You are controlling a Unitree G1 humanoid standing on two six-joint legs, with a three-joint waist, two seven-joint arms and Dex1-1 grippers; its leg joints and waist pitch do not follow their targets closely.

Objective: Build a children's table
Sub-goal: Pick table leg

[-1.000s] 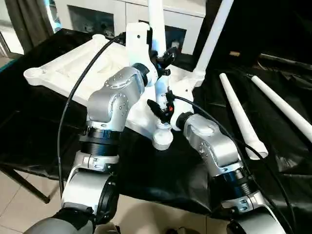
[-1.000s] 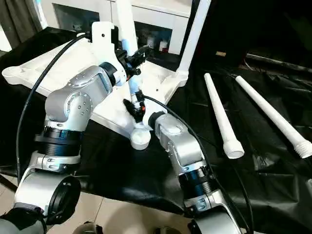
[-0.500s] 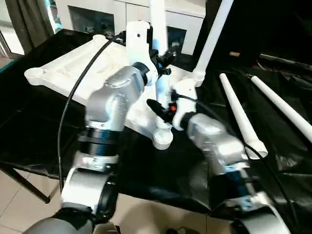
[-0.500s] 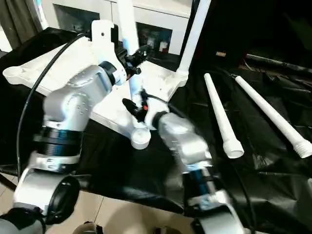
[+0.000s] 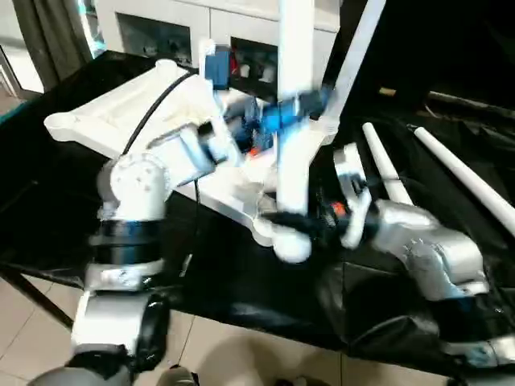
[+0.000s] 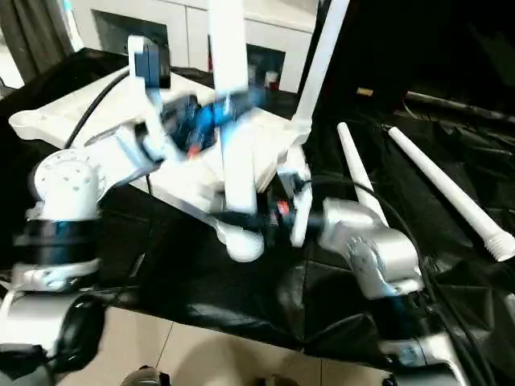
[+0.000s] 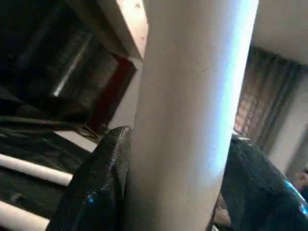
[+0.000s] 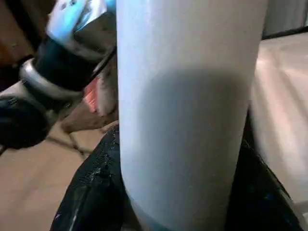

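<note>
One tabletop [image 5: 121,121]; four legs [image 5: 294,121]: two upright, two lying.

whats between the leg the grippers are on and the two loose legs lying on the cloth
The right arm and black cloth, in the left eye view; farther back, an upright leg already in its socket.

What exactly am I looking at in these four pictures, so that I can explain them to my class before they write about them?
A humanoid robot with two silver arms is building a children's table. Two pictures come from a camera on its head, looking down over its arms. The other two come from cameras on its wrists, looking along each gripper's black fingers.

On the black-draped work table lies the white tabletop, underside up, with one leg already standing in a far corner socket. Two loose legs lie to the right.

The left gripper and the right gripper both flank a third, upright leg near the tabletop's near corner, a black finger on either side of it. The head pictures are blurred by motion.
</note>
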